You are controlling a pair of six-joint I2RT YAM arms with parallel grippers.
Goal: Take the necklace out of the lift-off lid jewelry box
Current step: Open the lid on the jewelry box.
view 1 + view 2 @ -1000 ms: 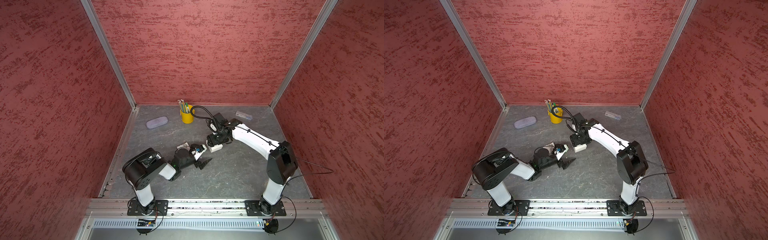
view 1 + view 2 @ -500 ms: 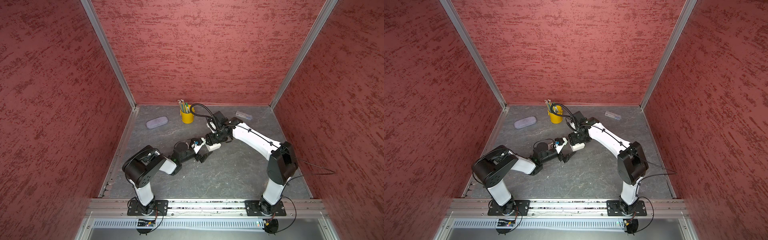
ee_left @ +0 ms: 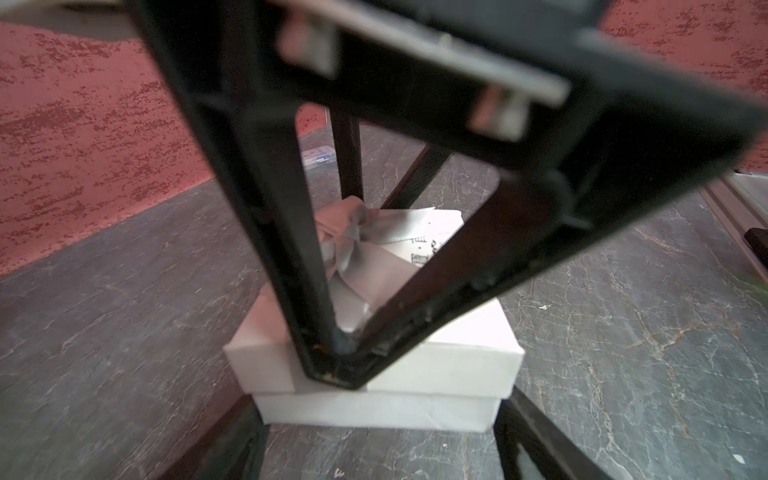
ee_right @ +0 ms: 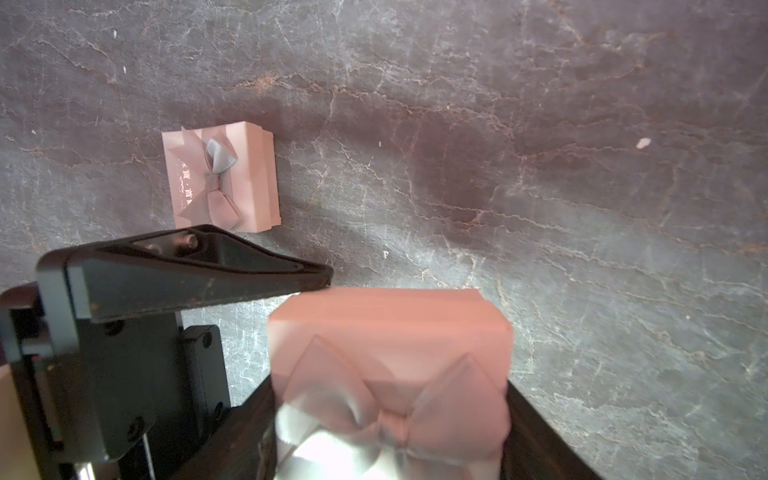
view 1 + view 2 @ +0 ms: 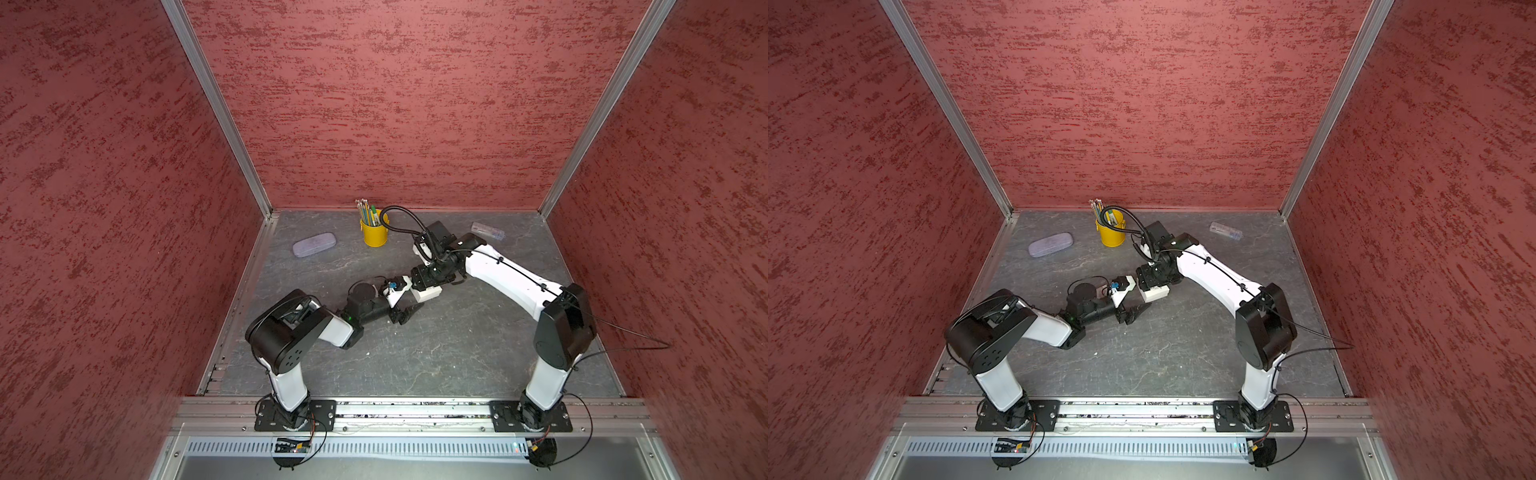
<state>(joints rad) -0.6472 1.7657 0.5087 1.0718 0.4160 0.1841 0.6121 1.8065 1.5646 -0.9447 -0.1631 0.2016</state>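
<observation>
Gripping the lid [image 3: 436, 365], right hand [image 5: 424, 290] — left hand [image 5: 409, 302] straddles base [image 3: 374, 411].

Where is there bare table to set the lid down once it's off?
Widest bare table lies between the jewelry box and the front rail. Smaller patch: just rail-side of the glasses case. Crowded: centre, where left gripper and right gripper meet at the box.

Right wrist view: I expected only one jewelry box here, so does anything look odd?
Yes: a second bow-topped box lies on the table, apart from the jewelry box clamped in the right gripper.
</observation>
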